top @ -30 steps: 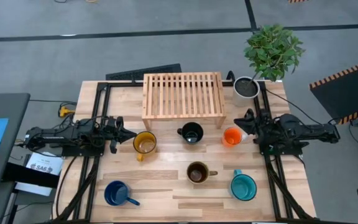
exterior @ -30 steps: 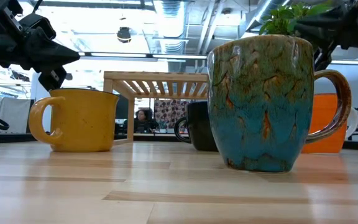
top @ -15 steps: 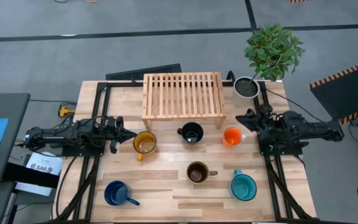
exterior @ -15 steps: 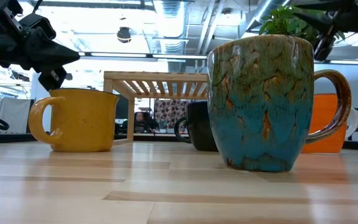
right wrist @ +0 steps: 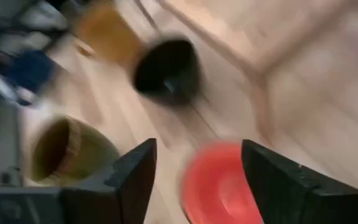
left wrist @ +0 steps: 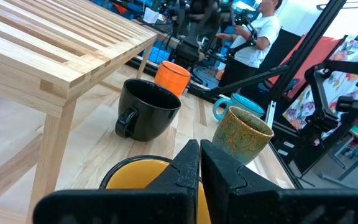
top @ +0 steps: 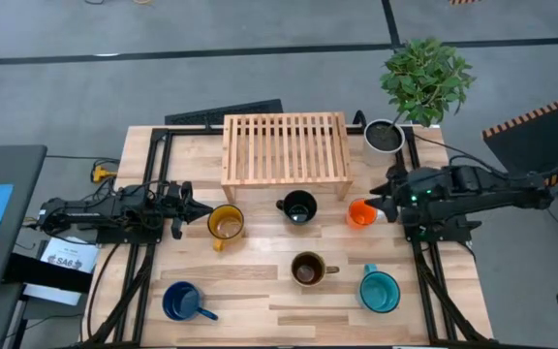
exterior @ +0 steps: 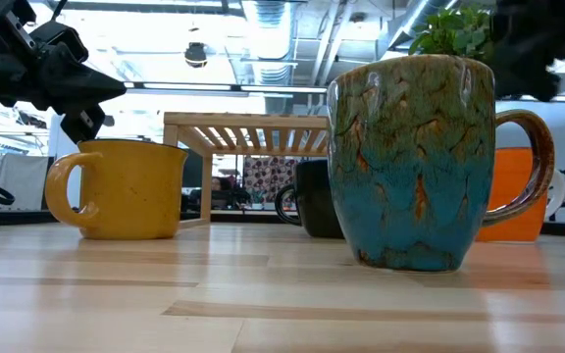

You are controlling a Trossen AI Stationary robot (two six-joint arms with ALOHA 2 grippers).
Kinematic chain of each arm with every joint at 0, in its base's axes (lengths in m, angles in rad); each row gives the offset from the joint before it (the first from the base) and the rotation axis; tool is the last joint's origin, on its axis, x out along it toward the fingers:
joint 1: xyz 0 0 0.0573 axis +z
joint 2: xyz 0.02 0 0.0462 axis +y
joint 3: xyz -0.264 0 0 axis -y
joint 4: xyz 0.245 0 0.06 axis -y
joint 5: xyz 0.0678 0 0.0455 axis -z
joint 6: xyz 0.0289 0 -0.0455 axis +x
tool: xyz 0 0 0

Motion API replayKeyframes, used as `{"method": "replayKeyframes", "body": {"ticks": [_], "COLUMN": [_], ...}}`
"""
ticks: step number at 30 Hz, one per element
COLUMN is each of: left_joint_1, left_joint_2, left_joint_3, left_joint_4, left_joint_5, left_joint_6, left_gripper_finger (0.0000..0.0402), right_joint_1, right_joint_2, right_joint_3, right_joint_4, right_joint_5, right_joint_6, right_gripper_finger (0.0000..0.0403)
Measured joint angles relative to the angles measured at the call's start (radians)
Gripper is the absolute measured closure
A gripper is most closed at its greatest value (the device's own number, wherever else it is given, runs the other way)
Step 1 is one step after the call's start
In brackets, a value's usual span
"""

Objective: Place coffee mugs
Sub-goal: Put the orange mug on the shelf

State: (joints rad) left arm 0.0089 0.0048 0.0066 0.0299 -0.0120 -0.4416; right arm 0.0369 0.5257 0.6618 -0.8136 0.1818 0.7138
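Six mugs stand upright on the wooden table: yellow (top: 226, 223), black (top: 298, 206), orange (top: 360, 212), brown (top: 307, 269), teal (top: 379, 291) and dark blue (top: 180, 301). My left gripper (top: 200, 207) is shut and sits just over the yellow mug's left rim (left wrist: 135, 169); I cannot tell whether it touches the rim. My right gripper (top: 380, 202) is open, right of the orange mug (right wrist: 219, 183) and a little above it. Its fingers (right wrist: 135, 180) point toward the mug without touching it.
A slatted wooden rack (top: 285, 147) stands at the back middle. A white pot with a green plant (top: 384, 136) stands at the back right, close behind my right arm. In the low view the brown mug (exterior: 415, 162) fills the foreground. People show in the room beyond the table.
My right arm has come down a little beside the orange mug and is still moving; its wrist view is blurred. All the mugs have stayed where they were.
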Motion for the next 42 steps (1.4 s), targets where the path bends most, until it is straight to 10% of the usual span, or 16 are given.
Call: {"method": "replayKeyframes", "body": {"ticks": [11,31,42], "left_joint_1": [0.0,0.0,0.0], "left_joint_2": [0.0,0.0,0.0], "left_joint_3": [0.0,0.0,0.0], "left_joint_4": [0.0,0.0,0.0], "left_joint_5": [0.0,0.0,0.0], "left_joint_6": [0.0,0.0,0.0], "left_gripper_finger": [0.0401,0.0401,0.0401], "right_joint_1": [0.0,0.0,0.0], "right_joint_2": [0.1,0.37,0.455], "right_joint_3": [-0.004,-0.044,-0.042], "right_joint_4": [-0.248,-0.184,-0.142], "right_joint_5": [0.111,0.052,0.029], "right_joint_6": [0.383,0.377,0.329], "right_gripper_finger": [0.0133,0.0136,0.0301]}}
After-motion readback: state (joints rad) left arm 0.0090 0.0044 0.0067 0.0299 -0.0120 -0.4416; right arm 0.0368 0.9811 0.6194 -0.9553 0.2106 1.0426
